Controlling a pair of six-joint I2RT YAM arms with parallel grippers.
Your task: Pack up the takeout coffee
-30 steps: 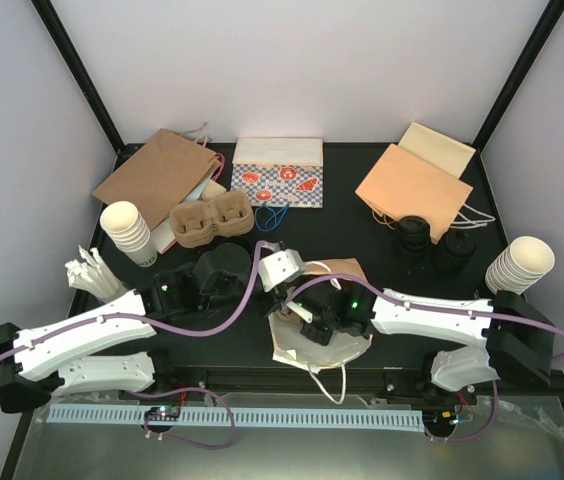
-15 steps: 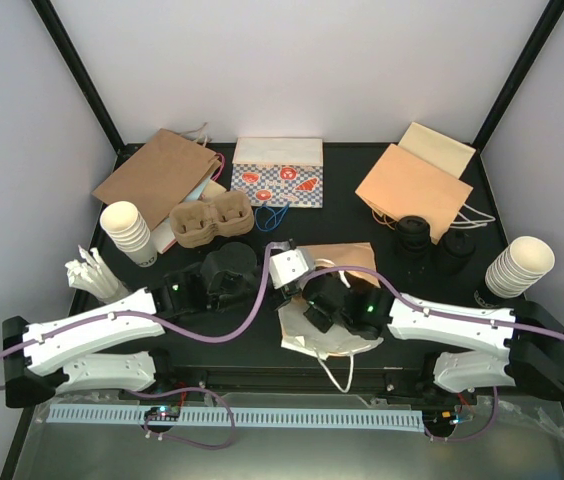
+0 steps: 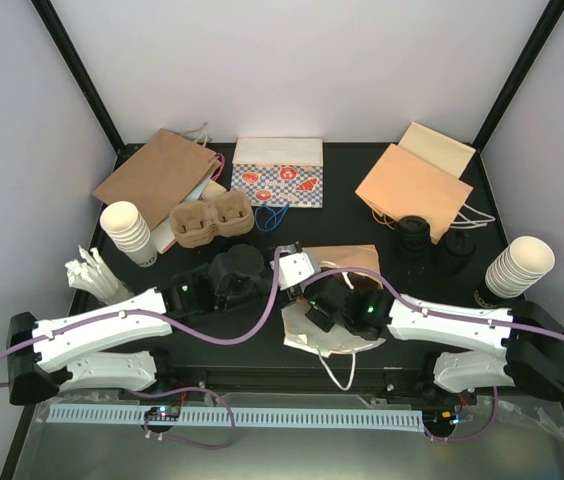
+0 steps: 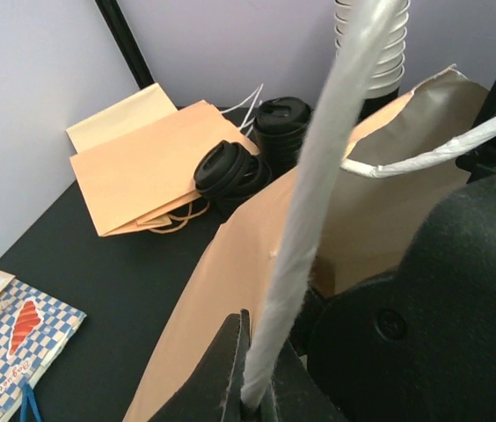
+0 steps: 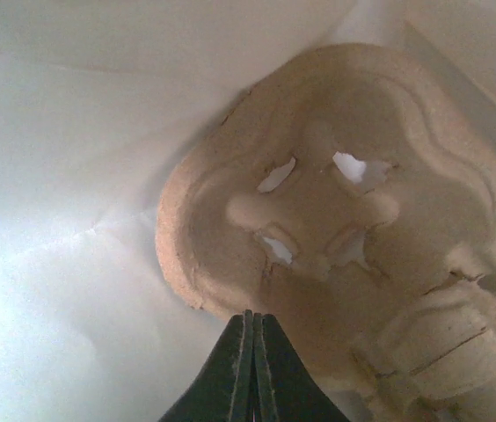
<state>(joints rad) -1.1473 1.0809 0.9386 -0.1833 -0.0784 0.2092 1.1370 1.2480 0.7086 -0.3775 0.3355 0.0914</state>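
- Brown paper bag (image 3: 350, 258) is held open at near centre; our left claw (image 4: 252, 400) is clamped on its white twisted paper handle (image 4: 318, 193).
- Moulded tan pulp carrier (image 5: 424, 237) sits inside the bag; our right claw (image 5: 253, 321) is pressed shut at its rim.
- Stacks of black coffee cup lids stand beyond the bag to the far right, nearer our right claw.

Top external: looking down from above and behind the arm bases, taking in the whole table (image 3: 357, 225). Left wrist: looking closely along the bag handle (image 4: 318, 220) toward the far right corner, sharing the stacks of black lids with the top view. Right wrist: peering inside the bag (image 3: 347, 260), very near a pulp carrier (image 5: 318, 220)
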